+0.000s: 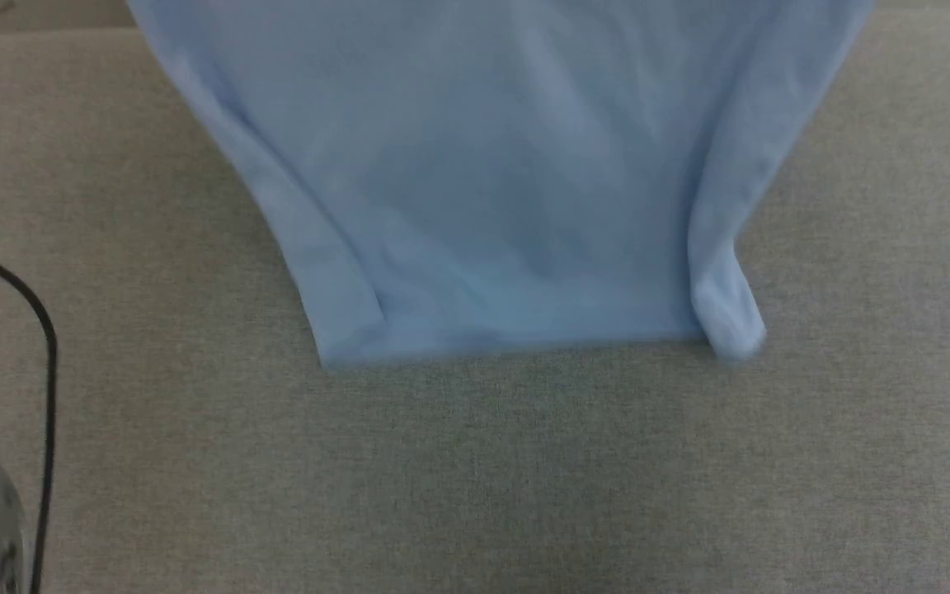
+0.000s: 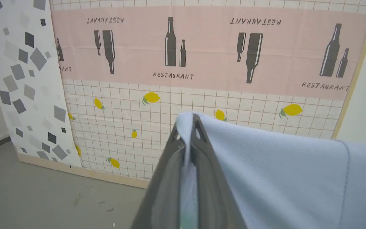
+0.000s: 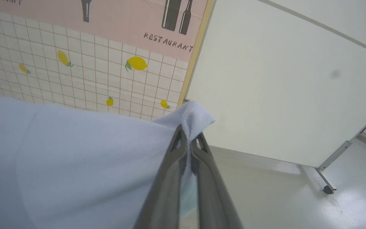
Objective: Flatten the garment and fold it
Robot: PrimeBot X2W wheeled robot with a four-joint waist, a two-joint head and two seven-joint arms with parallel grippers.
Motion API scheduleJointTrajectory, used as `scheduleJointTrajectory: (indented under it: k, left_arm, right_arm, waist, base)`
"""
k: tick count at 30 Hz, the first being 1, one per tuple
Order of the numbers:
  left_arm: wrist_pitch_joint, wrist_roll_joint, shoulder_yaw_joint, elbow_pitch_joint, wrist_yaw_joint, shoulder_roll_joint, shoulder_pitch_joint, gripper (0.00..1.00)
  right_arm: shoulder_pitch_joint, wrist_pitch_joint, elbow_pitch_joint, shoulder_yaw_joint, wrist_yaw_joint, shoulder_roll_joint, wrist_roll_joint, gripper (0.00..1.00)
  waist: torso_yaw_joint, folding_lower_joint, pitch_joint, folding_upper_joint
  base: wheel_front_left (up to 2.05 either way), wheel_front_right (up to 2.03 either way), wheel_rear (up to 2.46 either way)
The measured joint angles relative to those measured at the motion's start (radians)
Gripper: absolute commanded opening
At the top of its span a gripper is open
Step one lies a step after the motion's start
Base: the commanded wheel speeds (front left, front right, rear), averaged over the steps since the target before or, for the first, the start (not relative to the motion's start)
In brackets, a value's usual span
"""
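Note:
The garment (image 1: 508,190) is a light blue knit shirt hanging down from the top of the head view, its lower hem touching the grey table with both side edges folded inward. My left gripper (image 2: 187,127) is shut on one upper corner of the garment (image 2: 281,165), cloth pinched between the dark fingers. My right gripper (image 3: 187,132) is shut on the other upper corner of the garment (image 3: 75,152), a small tuft poking past the tips. Both corners are held up in the air, the fabric stretched between them.
The grey fabric table top (image 1: 475,478) spreads below the hem. A pale arm part with a black cable (image 1: 38,346) stands at the left edge. Beyond stand a lemon-and-bottle patterned panel (image 2: 202,63), a speckled board (image 2: 21,79) and a white wheeled partition (image 3: 281,89).

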Motion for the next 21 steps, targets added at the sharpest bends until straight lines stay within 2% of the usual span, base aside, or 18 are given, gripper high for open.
scheduleJointTrajectory:
  k: [6,11,17,21]
  left_arm:
    - [-0.159,0.022,0.028,0.041,0.034,-0.011,-0.192,0.0]
    - [-0.272,0.019,0.035,0.064,0.028,-0.025,-0.282,0.0]
    - [-0.308,0.003,0.021,0.128,-0.009,-0.041,-0.269,0.0]
    - [-0.291,0.002,-0.015,0.201,-0.043,-0.046,-0.15,0.0]
  right_arm:
    - [-0.182,-0.162,0.041,-0.003,0.0,0.011,-0.062,0.0]
    - [-0.276,-0.292,0.077,-0.038,0.0,0.041,-0.101,0.0]
    - [-0.273,-0.351,0.141,-0.059,0.0,0.054,-0.114,0.0]
    - [-0.165,-0.363,0.194,-0.031,0.0,0.055,-0.086,0.0]
  waist:
    - [-0.006,0.0001,0.073,0.0]
    - [-0.008,0.0002,0.101,0.0]
    - [-0.001,0.0001,0.083,0.0]
    - [0.002,0.0002,0.063,0.0]
  base:
    - [0.0,0.0,0.0]
    - [0.0,0.0,0.0]
    - [0.0,0.0,0.0]
    - [0.0,0.0,0.0]
